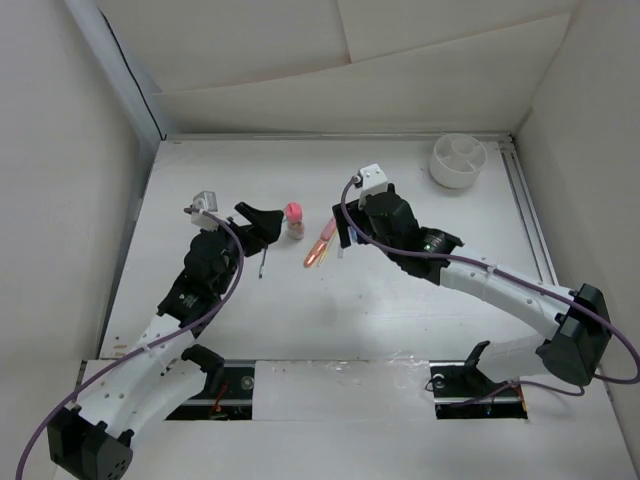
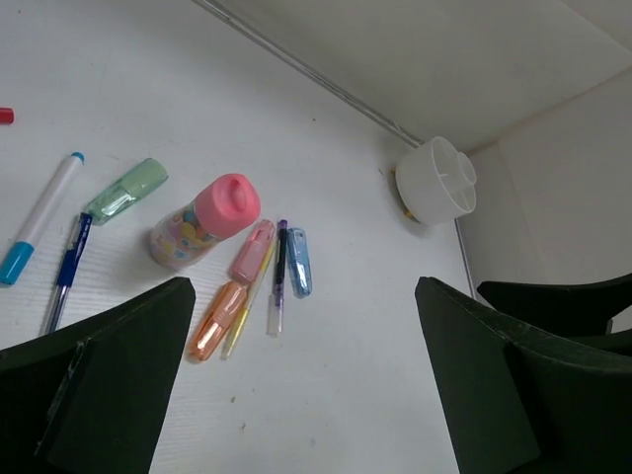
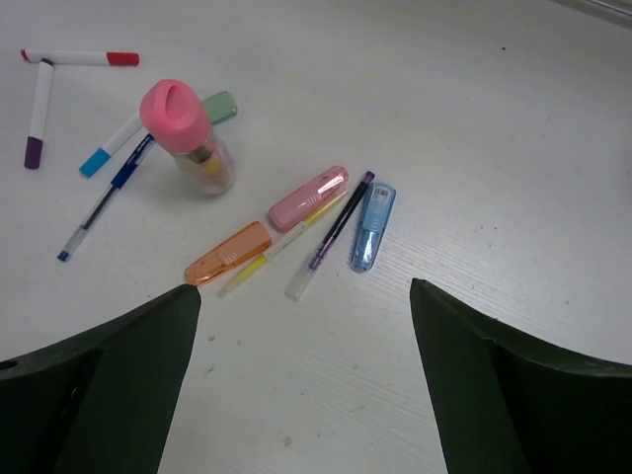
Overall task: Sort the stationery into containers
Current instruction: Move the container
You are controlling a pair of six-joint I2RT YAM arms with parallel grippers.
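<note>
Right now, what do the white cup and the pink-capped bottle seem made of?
White cup: likely moulded plastic, opaque, smooth with a faint sheen; thin dividers inside. Pink-capped bottle: see-through body, probably plastic, colours showing through it; cap opaque pink, matte-looking.

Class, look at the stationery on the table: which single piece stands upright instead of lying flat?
The stubby pink-capped item, standing on its base beside the green marker; every pen and marker around it lies flat.

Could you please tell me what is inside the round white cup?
Only the inner dividers show inside the white cup; nothing else is visible there from above. In the left wrist view, its near wall hides the compartment floors.
</note>
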